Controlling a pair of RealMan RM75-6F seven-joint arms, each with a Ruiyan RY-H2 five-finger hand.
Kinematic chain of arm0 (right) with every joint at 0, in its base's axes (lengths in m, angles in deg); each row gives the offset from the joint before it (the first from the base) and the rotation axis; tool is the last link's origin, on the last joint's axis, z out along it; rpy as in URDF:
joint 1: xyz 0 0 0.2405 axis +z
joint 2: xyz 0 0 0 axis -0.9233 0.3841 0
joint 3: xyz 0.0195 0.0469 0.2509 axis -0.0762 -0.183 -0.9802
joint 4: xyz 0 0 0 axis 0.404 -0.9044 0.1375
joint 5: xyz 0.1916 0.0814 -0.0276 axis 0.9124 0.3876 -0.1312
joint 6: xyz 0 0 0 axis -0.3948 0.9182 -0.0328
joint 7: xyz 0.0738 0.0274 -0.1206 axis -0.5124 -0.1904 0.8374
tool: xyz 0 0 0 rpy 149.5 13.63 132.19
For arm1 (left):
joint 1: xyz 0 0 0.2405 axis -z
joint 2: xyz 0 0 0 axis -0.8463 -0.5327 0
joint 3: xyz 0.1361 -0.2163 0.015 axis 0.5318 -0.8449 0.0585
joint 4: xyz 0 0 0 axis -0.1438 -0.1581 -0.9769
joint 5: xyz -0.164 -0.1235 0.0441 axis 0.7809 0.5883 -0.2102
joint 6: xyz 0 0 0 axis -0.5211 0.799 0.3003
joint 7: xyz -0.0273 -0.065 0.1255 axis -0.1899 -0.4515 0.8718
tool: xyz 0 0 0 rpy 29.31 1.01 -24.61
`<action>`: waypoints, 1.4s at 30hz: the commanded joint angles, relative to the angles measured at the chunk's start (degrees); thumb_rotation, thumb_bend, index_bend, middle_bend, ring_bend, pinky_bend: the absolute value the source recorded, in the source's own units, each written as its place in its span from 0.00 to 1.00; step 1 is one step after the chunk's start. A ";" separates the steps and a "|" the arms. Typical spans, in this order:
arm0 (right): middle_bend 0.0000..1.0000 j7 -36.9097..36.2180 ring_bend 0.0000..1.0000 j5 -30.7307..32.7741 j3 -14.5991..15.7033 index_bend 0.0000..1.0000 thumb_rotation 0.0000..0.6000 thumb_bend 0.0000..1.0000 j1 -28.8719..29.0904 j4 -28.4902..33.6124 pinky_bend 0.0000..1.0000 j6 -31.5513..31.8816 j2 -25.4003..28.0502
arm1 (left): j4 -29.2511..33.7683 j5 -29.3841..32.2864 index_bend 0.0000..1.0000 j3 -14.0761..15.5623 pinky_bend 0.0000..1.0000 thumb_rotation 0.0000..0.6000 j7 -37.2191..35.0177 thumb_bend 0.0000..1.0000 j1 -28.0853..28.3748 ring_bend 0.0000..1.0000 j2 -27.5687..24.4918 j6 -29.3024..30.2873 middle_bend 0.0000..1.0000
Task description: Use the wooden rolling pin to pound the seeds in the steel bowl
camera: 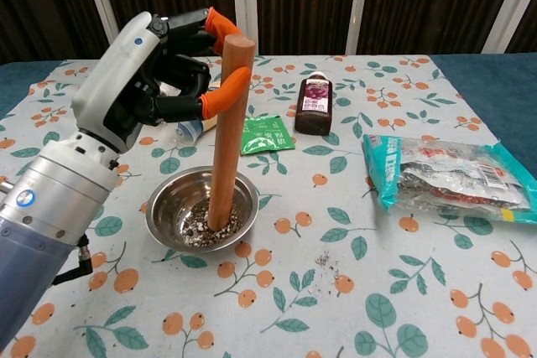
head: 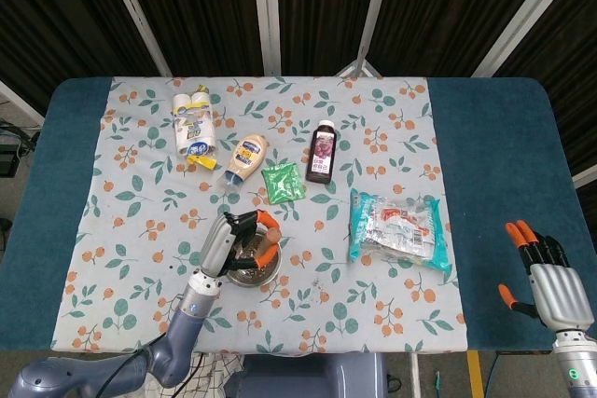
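Note:
The steel bowl (camera: pixel 172 200) (head: pixel 241 277) sits on the flowered cloth with dark and pale seeds (camera: pixel 198 221) in its bottom. A wooden rolling pin (camera: pixel 228 136) stands nearly upright in the bowl, its lower end in the seeds. My left hand (camera: pixel 164 69) (head: pixel 235 241) grips the pin near its top, orange fingertips wrapped around the wood. In the head view the hand hides most of the bowl. My right hand (head: pixel 543 267) rests at the table's lower right edge, fingers apart and holding nothing.
Behind the bowl lie a green sachet (camera: pixel 266 133), a dark bottle (camera: pixel 316 104) and a mayonnaise bottle (head: pixel 245 158). A large snack packet (camera: pixel 453 174) lies at the right. A few spilled seeds (camera: pixel 329 264) dot the cloth in front. Yellow-white packs (head: pixel 193 125) lie far left.

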 commanded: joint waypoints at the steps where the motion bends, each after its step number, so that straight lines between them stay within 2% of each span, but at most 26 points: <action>1: 0.00 -0.06 0.00 -0.06 -0.02 0.00 1.00 0.35 -0.02 0.00 0.00 0.09 0.00 | 0.98 -0.60 0.63 -0.56 0.97 1.00 0.26 0.84 0.51 0.87 -0.41 0.53 0.76; 10: 0.00 -0.89 0.00 0.10 0.19 0.00 1.00 0.35 0.04 0.30 0.00 -0.58 0.28 | 4.04 -0.55 0.63 -1.19 0.97 1.00 1.41 0.84 1.06 0.87 -1.66 0.11 0.76; 20: 0.00 -1.47 0.00 0.78 0.02 0.00 1.00 0.35 0.28 0.50 0.00 -1.33 0.47 | 0.96 0.49 0.63 0.59 0.97 1.00 0.17 0.84 -0.16 0.87 -1.32 -0.90 0.76; 30: 0.00 -2.24 0.00 1.28 -0.09 0.00 1.00 0.35 0.26 0.98 0.00 -1.61 0.71 | -0.49 0.30 0.63 1.09 0.97 1.00 -1.62 0.84 -0.69 0.87 -1.11 -0.20 0.76; 42: 0.00 -2.52 0.00 0.91 -0.11 0.00 1.00 0.35 0.08 0.89 0.00 -1.05 0.57 | 2.79 -0.88 0.63 -0.78 0.97 1.00 -1.07 0.84 0.56 0.87 -2.21 1.15 0.76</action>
